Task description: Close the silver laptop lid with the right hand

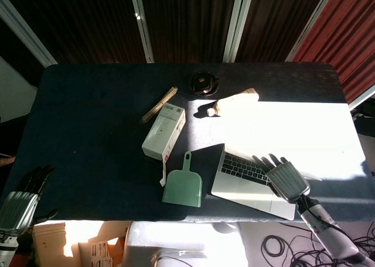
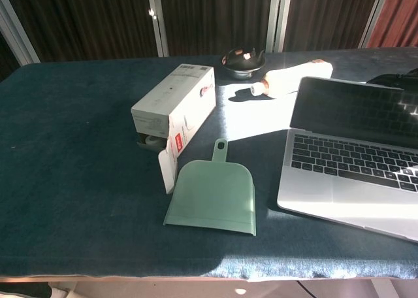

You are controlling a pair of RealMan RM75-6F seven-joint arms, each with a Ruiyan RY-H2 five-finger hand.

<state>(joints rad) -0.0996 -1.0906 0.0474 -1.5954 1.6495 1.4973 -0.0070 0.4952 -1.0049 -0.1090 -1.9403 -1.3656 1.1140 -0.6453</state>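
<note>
Pressing flat-fingered on the lid's top edge, gripping nothing, the right hand (image 1: 286,180) is risking shoving the half-shut silver laptop (image 1: 249,179) off the desk (image 1: 88,132) front edge.

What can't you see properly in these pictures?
- Laptop: its right side is cut off by the chest view's edge; in the head view the right hand covers part of the lid.
- Left hand: at the head view's corner, in shadow; its fingers are unclear.
- White box: its print is too small to read.
- Dark round thing: too small to identify.
</note>
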